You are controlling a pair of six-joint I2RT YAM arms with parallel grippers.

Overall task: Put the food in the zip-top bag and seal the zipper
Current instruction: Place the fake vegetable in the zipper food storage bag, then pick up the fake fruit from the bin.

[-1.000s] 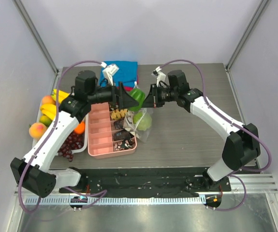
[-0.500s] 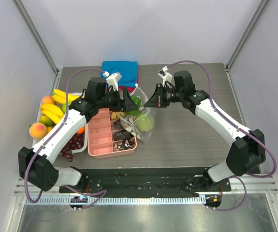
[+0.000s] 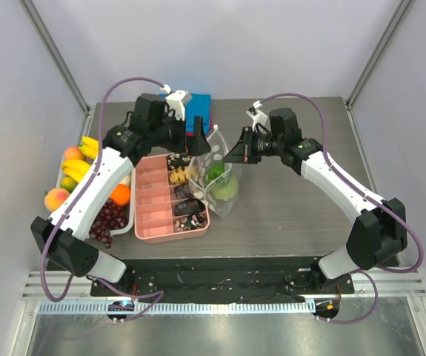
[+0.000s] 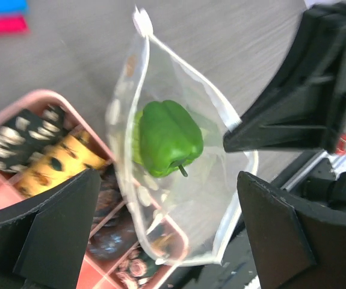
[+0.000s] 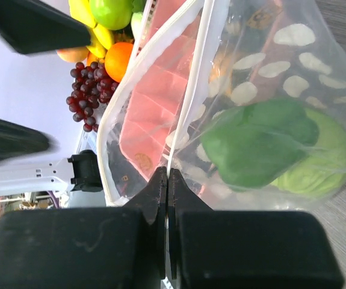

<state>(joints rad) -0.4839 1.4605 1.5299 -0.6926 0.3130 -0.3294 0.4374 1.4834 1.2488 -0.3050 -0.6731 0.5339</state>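
**Right tool (image 5: 168,174) pinching, left tool (image 4: 168,180) spread wide**

So the right tool's two black fingers are pressed flat together on the thin clear press-seal zipper (image 5: 204,66) of the clear zip-top bag with white polka dots (image 5: 269,66). That holds the mouth edge up off the tabletop.

The left tool sits just on the other side of the bag with its jaws wide apart and nothing in them. From its wrist view the bag hangs ahead between the two fingers, not touching either as far as I can tell.

Inside the bag there's a glossy green bell pepper (image 4: 166,137) with a paler green round fruit (image 5: 320,159) beside it.

The bag's bottom overlaps the right edge of the pink plastic compartment box (image 3: 153,215) with rolled-up socks in its right-hand compartments. Left of that is a white tray (image 3: 124,230) with bananas (image 3: 85,148), an orange (image 3: 121,194) and dark grapes (image 3: 109,219). A folded blue and red cloth (image 3: 200,111) lies at the far edge, behind the left tool.

Right of the bag it's plain grey wood-grain tabletop (image 3: 294,215) under the right arm. Pale walls (image 3: 220,44) and slanted metal posts (image 3: 53,52) box the whole thing in.
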